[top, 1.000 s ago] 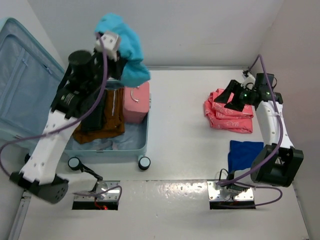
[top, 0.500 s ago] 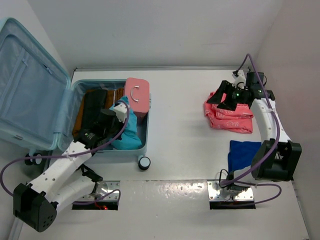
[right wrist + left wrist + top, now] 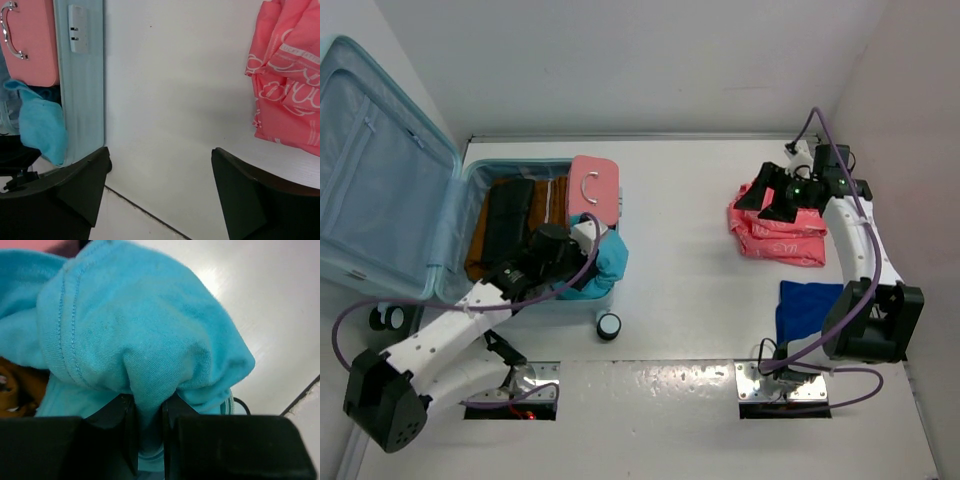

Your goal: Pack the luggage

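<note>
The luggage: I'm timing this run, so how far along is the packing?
Done: a pink case and dark clothes lie in the open luggage. In hand: the left claw is shut on a teal garment at the near rim, partly over it. Left: coral clothes and a blue cloth lie on the table; the right claw hangs open beside the coral pile, holding nothing.

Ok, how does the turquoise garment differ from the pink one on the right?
The turquoise garment is bunched up, pinched between the fingers of the left gripper at the near right corner of the luggage. The pink garment lies folded on the table, ungripped, with the right gripper open beside it. The turquoise garment is plain; the pink garment carries a white print. Both are soft clothing.
</note>
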Tool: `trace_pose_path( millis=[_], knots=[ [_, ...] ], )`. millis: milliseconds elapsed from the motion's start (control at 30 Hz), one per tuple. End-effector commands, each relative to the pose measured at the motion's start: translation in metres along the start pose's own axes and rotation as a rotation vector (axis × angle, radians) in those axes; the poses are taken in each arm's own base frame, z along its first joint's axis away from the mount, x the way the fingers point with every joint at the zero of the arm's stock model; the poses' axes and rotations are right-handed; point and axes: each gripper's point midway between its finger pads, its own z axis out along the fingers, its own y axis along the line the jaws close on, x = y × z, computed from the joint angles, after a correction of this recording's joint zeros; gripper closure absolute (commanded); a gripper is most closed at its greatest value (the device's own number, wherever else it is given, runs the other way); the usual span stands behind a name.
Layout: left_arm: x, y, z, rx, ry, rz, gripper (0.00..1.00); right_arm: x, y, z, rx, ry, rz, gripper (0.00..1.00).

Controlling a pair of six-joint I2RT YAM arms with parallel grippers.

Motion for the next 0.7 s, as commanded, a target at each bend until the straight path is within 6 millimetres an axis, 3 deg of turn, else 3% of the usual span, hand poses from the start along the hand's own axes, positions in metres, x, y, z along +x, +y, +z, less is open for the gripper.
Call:
trace_pose_path(
  millis=[0,100,133,200,300,333,400,433,467,500,533,567,667],
  knots=[
    [-0.008,-0.014,0.017,0.082,0.024,0.013,1.0,-0.021,-0.002,-0.023,0.045,-0.076,-0.074,0.16],
    [0.002,-0.012,0.025,0.076,0.095,0.001,0.81,-0.029,-0.025,-0.033,0.153,-0.118,-0.053,0.13],
    [0.0,-0.011,0.026,0.077,0.102,0.0,0.69,-0.033,-0.036,-0.037,0.208,-0.132,-0.043,0.11],
    [-0.006,-0.007,0.022,0.049,0.108,0.001,0.59,-0.038,-0.051,-0.042,0.268,-0.158,-0.025,0.1],
    [-0.071,-0.002,-0.01,0.02,-0.095,0.078,0.33,-0.049,-0.075,-0.053,0.338,-0.216,0.007,0.09],
    [-0.092,0.001,-0.024,-0.006,-0.174,0.098,0.05,-0.051,-0.081,-0.057,0.35,-0.229,0.032,0.08],
    [-0.137,-0.001,-0.059,-0.023,-0.343,0.144,0.0,-0.059,-0.093,-0.062,0.375,-0.265,0.05,0.08],
    [-0.17,-0.002,-0.081,-0.036,-0.428,0.177,0.0,-0.062,-0.102,-0.07,0.392,-0.29,0.086,0.07],
    [-0.187,-0.006,-0.088,-0.03,-0.459,0.185,0.0,-0.065,-0.106,-0.071,0.396,-0.305,0.094,0.06],
    [-0.197,-0.005,-0.084,-0.027,-0.45,0.175,0.0,-0.067,-0.113,-0.069,0.399,-0.317,0.112,0.05],
    [-0.223,-0.008,-0.098,-0.023,-0.504,0.146,0.0,-0.07,-0.122,-0.074,0.416,-0.34,0.143,0.05],
    [-0.231,-0.009,-0.096,-0.009,-0.508,0.128,0.0,-0.071,-0.129,-0.075,0.434,-0.348,0.161,0.05],
    [-0.255,-0.015,-0.076,0.022,-0.513,0.038,0.0,-0.07,-0.169,-0.061,0.475,-0.316,0.245,0.05]
  ],
)
